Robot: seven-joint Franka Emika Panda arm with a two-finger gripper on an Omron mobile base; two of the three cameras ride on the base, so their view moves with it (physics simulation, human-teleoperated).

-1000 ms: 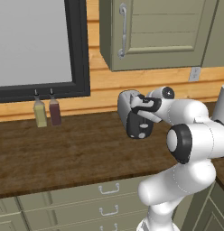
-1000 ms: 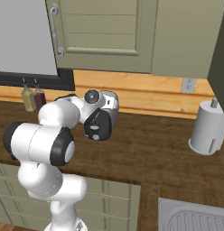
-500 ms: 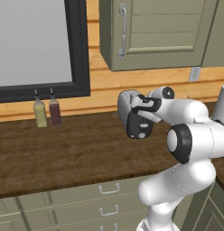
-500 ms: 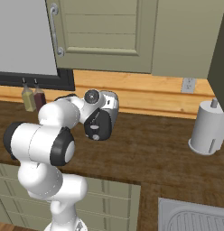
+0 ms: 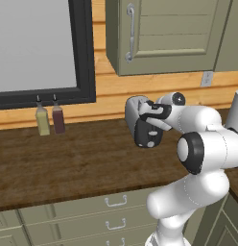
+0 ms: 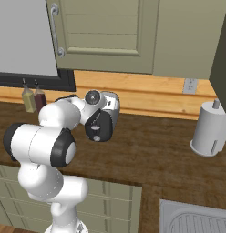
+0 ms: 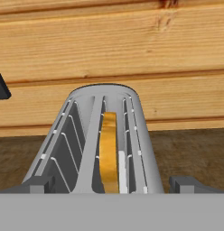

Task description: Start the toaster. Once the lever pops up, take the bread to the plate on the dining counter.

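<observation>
The silver-grey toaster (image 5: 135, 113) stands on the wood worktop (image 5: 77, 163) against the plank wall, its glossy black end panel (image 6: 100, 125) facing the room. The lever (image 6: 97, 128) is a small knob on that panel, too small to read its height. In the hand view I look down along the toaster (image 7: 141, 135), and the bread (image 7: 108, 149) stands edge-up in one slot, its tan crust showing. My gripper (image 7: 114, 185) is open, with one fingertip (image 7: 37, 185) on each side of the toaster's near end and nothing held. The plate and the dining counter are out of view.
Two small bottles (image 5: 43, 120) (image 5: 58, 119) stand by the wall to the left, under the dark window frame (image 5: 82, 53). A paper towel roll (image 6: 208, 129) stands to the right, and a sink (image 6: 197, 218) lies at the front right. Olive wall cabinets (image 5: 164, 33) hang above the toaster.
</observation>
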